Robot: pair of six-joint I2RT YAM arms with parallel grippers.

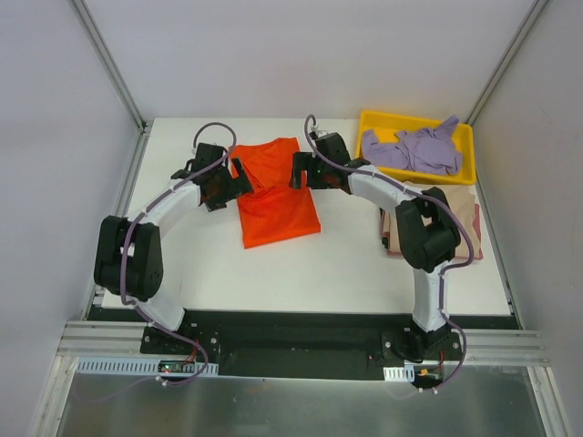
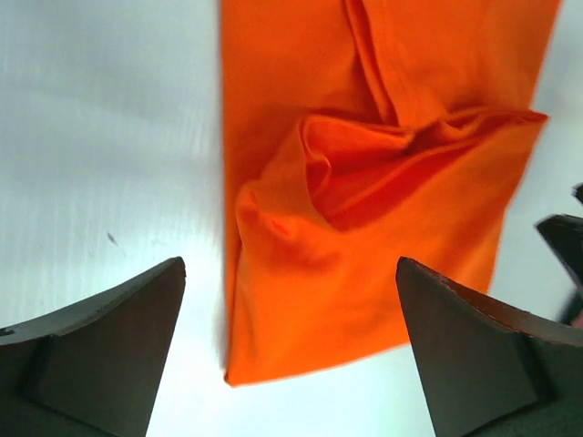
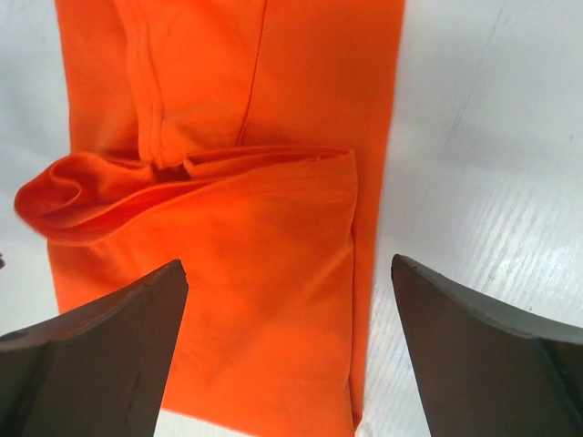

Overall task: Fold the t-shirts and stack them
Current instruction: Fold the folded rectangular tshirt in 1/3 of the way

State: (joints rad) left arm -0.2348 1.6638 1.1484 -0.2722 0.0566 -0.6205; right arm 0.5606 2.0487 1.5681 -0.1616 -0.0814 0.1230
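- My left jaws stand spread wide with nothing between them. In the left wrist view only cloth and bare table show in the gap.
- My right jaws are released too, wide apart and empty, over the same cloth from the other side.
- Both pairs hover at the far half of the orange-red t-shirt [image 1: 276, 196], left jaws at its 9 o'clock edge and right jaws at its 3 o'clock edge. I judge I hold them mirrored so that both edges of a fold travel together.
- The shirt lies loose on the table [image 1: 301, 273], just toward 12 o'clock from the centre. It is a broad rectangle with a puffed, rumpled ridge across its middle, so I read the fold as not yet flat.
- Next I would need to press that ridge down or take the corners again; soft cloth may spring open.
- The tan t-shirt [image 1: 465, 214] lies at 3 o'clock, partly hidden under my right arm [image 1: 428, 237]. It looks flat and squared, probably the base of the stack.
- The lavender t-shirt [image 1: 414, 150] sits crumpled in the yellow tray [image 1: 373, 118] at the 1 o'clock corner, well apart and waiting unfolded.
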